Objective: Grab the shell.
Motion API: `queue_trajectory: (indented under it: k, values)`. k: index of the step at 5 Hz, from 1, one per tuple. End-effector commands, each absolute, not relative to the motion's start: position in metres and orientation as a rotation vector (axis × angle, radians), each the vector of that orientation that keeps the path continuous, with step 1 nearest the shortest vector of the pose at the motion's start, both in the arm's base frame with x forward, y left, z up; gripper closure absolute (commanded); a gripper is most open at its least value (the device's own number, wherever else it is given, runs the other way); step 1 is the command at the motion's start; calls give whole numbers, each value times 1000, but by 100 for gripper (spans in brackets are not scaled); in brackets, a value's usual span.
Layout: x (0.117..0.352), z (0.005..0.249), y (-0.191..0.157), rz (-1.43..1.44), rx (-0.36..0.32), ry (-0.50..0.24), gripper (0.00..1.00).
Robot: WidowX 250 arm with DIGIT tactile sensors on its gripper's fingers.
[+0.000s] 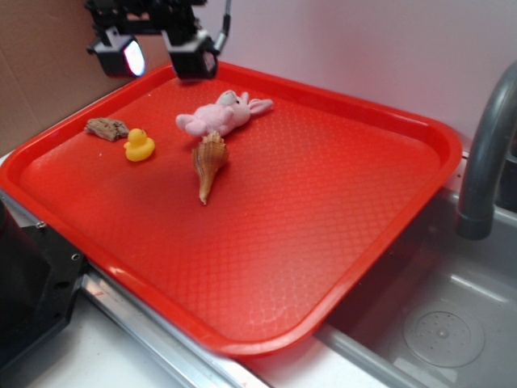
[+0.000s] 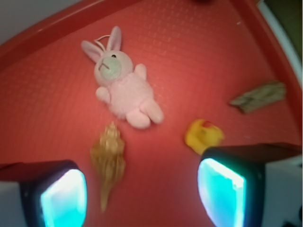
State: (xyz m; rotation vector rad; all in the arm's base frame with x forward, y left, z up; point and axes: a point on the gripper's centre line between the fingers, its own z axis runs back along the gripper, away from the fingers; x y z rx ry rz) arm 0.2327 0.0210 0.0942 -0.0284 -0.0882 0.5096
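The tan-orange spiral shell [image 1: 209,164] lies flat on the red tray [image 1: 339,202], its thin point toward the tray's front. In the wrist view the shell [image 2: 109,161] shows far below, just right of the left finger. My gripper [image 1: 159,55] hangs open high above the tray's back left part, well clear of the shell, with nothing between its fingers [image 2: 64,198]. Both glowing pads frame the shell's lower part and bare tray in the wrist view.
A pink plush bunny [image 1: 220,114] lies just behind the shell. A yellow duck [image 1: 139,145] and a rough brown-grey lump [image 1: 107,128] sit to the left. A grey faucet [image 1: 487,153] and sink basin [image 1: 444,331] are to the right of the tray.
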Motion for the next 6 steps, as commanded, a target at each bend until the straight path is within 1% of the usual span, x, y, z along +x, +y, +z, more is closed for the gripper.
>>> queue_trajectory:
  k: [1,2,3,4,5,6]
  values:
    - [240,45,0,407,-118,-63,0]
    - [242,31,-8,388,-120,-49,0]
    - [237,26,-18,368,-109,-24,0]
    - [230,23,-22,359,-82,-11,100]
    - [229,23,-18,353,-45,-4,100]
    - [231,38,-11,311,-9,8,100]
